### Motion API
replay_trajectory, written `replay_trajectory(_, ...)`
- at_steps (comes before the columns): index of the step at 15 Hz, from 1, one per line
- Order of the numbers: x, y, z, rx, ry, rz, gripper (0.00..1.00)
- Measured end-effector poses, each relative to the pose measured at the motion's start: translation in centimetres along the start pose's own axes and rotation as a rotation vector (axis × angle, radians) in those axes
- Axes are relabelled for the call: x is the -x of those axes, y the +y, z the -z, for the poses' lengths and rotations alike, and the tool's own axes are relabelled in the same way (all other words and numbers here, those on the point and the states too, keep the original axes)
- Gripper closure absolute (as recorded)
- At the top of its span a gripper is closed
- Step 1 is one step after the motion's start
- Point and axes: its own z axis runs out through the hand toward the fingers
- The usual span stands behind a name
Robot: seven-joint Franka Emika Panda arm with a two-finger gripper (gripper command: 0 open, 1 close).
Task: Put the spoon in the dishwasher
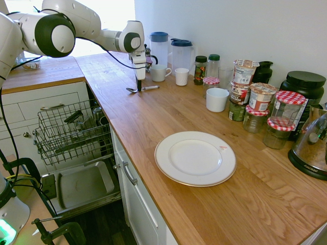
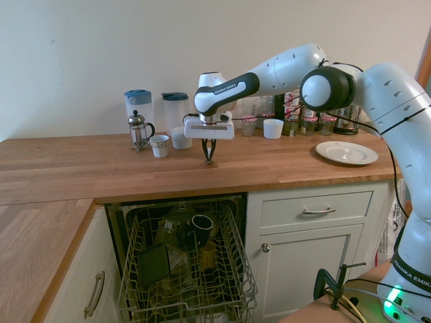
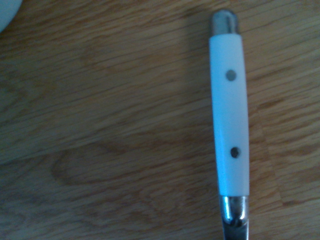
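Gripper (image 1: 138, 90) points straight down at the spoon (image 1: 142, 89), which lies flat on the wooden counter (image 1: 168, 115) near its front edge. Fingers drawn narrow, closing on the spoon about where bowl meets handle; bowl pokes out to one side, the white handle with its two rivets to the other. Spoon not yet lifted, by the look of it.

Step in hand, as I judge it: securing the grip before the lift. Done well means a straight vertical rise first, checking the spoon stays level and does not pivot in the fingers, since the hold sits off the handle's middle.

Room and edges: a white mug (image 1: 160, 73) and a small white cup (image 1: 181, 76) stand just behind the spoon, with two jugs and a French press (image 2: 139, 130) beyond. Keep the lift clear of those.

The dishwasher (image 2: 185, 262) sits open below the counter edge, its wire rack (image 1: 71, 132) pulled out, a dark cup (image 2: 201, 225) already in it. Open path runs forward over the counter edge, then down. White plate (image 1: 195, 158) well apart.
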Motion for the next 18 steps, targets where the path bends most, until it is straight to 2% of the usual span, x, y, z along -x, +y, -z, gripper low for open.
replay_trajectory(3, 0.1, -0.3, 0.8, -0.034, -0.002, 0.001, 1.00)
replay_trajectory(8, 0.5, 1.3, 5.7, -0.076, -0.001, 0.005, 1.00)
replay_trajectory(13, 5.3, 6.4, 9.2, -0.094, 0.009, 0.039, 1.00)
replay_trajectory(18, 11.6, 13.8, 11.1, -0.110, 0.039, 0.084, 1.00)
